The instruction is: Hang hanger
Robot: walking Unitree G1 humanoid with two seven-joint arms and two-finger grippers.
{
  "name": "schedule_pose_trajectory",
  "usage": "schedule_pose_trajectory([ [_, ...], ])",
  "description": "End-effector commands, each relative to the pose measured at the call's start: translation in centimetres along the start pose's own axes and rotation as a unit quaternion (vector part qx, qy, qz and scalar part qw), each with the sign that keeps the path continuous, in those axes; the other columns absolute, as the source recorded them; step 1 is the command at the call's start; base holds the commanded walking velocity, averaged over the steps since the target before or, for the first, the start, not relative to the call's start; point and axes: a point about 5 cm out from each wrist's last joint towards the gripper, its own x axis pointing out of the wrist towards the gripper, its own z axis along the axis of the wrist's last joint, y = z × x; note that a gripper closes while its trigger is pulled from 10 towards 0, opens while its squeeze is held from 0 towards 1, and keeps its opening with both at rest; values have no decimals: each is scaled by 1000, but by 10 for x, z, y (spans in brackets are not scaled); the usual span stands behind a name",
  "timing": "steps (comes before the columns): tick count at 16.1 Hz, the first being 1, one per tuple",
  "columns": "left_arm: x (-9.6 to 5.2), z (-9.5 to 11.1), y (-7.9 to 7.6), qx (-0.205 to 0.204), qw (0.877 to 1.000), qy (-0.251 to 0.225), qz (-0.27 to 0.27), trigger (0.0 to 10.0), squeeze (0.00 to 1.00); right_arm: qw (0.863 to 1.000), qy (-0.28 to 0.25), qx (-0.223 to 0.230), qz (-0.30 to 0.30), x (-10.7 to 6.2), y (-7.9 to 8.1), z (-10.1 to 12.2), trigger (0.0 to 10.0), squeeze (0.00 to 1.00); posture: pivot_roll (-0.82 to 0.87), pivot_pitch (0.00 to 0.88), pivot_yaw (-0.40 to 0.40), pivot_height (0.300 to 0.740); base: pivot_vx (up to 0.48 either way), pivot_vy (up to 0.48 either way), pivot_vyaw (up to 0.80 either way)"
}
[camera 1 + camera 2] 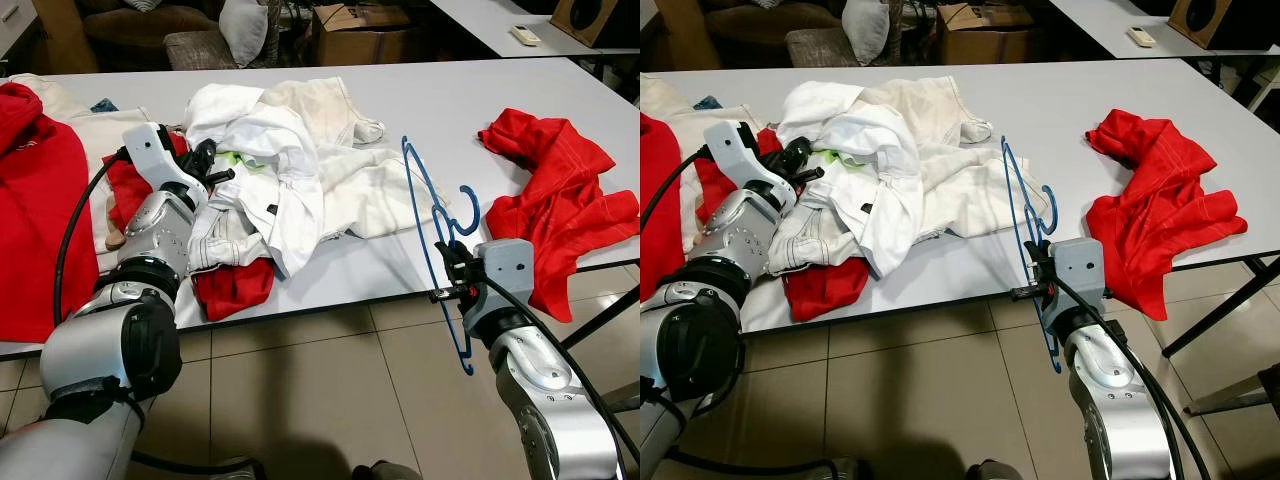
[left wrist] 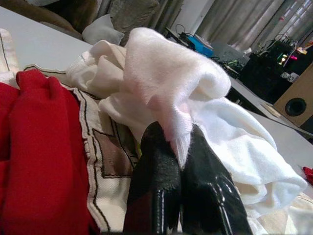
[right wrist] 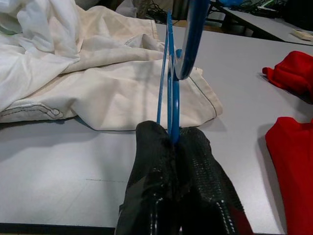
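At the white table's [image 1: 560,110] near edge, the right gripper [image 1: 452,268] pinches a thin blue plastic hanger [image 1: 428,228], light, slick and springy, best gripped near its hook; left gripper [image 2: 178,161] nips a white garment [image 2: 166,83].

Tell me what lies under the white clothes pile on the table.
Under the white clothes pile, a red garment sticks out at the table front edge. How far it runs beneath is covered.

1. Two silver metal arms with rounded joint housings and black bands at the joints.
2. Black cables run along each arm.
3. Left gripper [image 1: 215,165] and right gripper [image 1: 447,262]: long black textured fingers.
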Motion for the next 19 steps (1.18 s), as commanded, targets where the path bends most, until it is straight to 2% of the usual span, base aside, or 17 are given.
schedule_pose_trajectory([
  [1,2,2,-5,-7,1000,-4,-7,0,0,1000,-1,-4,-1,0,-2,3,10000,0,-210,62,-34,740,0,0,0],
  [7,3,9,-5,-18,999,-26,-14,0,0,1000,-6,-7,0,5,-2,3,10000,0,-203,26,-27,740,0,0,0],
  [9,6,28,-8,-21,997,-64,-37,0,0,1000,-13,-2,-3,9,-1,4,10000,0,-184,5,-24,740,0,0,0],
  [11,14,70,-21,-6,990,-122,-77,0,0,1000,-21,4,4,18,4,5,10000,0,-141,0,-27,740,0,0,0],
  [13,18,112,-42,12,976,-177,-128,0,0,999,-30,9,11,27,8,7,10000,0,-125,0,-31,740,0,0,0],
  [14,19,136,-60,24,962,-209,-176,0,0,999,-37,13,13,32,10,8,10000,0,-88,0,-23,740,0,0,0],
  [15,18,151,-72,31,951,-228,-204,0,0,999,-41,15,14,35,12,9,10000,0,-88,0,-23,740,0,0,0],
  [16,11,186,-100,44,920,-277,-275,0,0,998,-51,22,13,41,14,11,10000,0,-65,0,-12,740,0,0,0],
  [17,4,208,-118,50,896,-309,-315,0,0,998,-58,25,11,45,15,13,10000,0,-53,0,-5,740,0,0,0],
  [19,-2,225,-130,56,879,-330,-338,0,0,998,-63,27,9,48,15,13,10000,0,-47,0,-1,740,0,0,0],
])
